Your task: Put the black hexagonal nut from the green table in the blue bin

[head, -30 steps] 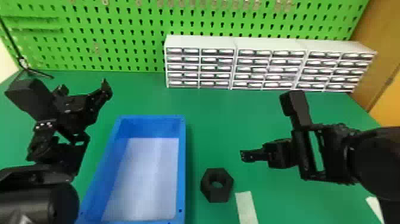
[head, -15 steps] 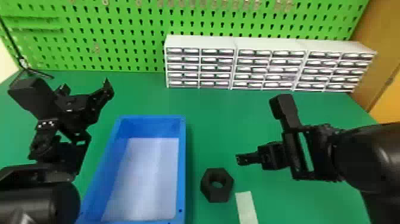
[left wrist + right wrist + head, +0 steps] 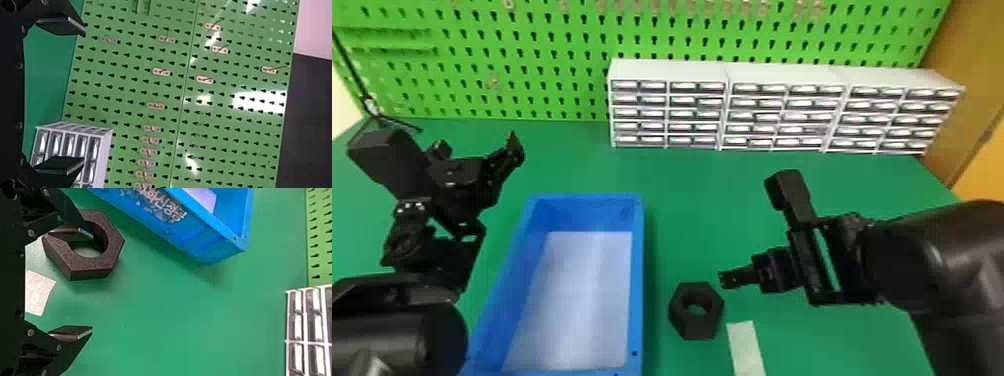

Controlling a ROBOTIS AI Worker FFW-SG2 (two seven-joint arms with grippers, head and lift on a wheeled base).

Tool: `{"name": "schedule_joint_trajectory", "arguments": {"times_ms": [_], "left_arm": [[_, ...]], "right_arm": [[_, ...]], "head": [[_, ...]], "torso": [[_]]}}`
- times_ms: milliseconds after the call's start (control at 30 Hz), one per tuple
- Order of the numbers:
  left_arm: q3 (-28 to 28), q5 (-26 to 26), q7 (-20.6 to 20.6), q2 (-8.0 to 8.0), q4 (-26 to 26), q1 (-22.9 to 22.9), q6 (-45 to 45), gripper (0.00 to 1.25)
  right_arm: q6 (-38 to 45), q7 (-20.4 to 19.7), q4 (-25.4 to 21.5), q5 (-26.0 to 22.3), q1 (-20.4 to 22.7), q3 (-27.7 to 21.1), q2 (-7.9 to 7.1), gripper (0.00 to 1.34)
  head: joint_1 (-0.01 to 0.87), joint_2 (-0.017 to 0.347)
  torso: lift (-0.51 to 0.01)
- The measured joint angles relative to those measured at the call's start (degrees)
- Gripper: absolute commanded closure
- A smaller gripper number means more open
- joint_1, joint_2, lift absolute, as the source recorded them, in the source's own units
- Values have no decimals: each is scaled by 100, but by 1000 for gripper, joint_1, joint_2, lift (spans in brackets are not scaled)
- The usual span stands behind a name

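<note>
My L fingers & R fingers: spread, empty; descending off-ctr with R, I might knock the hex nut askew.

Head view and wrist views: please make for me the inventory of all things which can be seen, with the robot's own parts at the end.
Hexagonal nut: one, black, on the table right of the bin
Bin: one, blue, on the table between the arms
Table: one, green, under everything
Strip: one, whitish, on the table, near the nut
Drawer cabinets: three, white, in a row along the pegboard
Pegboard: one, green, behind the table
Hooks: several, pale, on the pegboard
Panel: one, brown-orange, far right
Left gripper: one, black, open, left of the bin
Right gripper: one, black, open, beside the nut
</note>
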Motion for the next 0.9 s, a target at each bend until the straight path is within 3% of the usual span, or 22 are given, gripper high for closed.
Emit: {"name": "schedule_joint_trajectory", "arguments": {"times_ms": [900], "left_arm": [[-18,-5,0,0,9,-4,0,117]], "right_arm": [[0,6,780,-18,-414,641,14,432]], "head": [[692,8]], "torso": [[-97]]}}
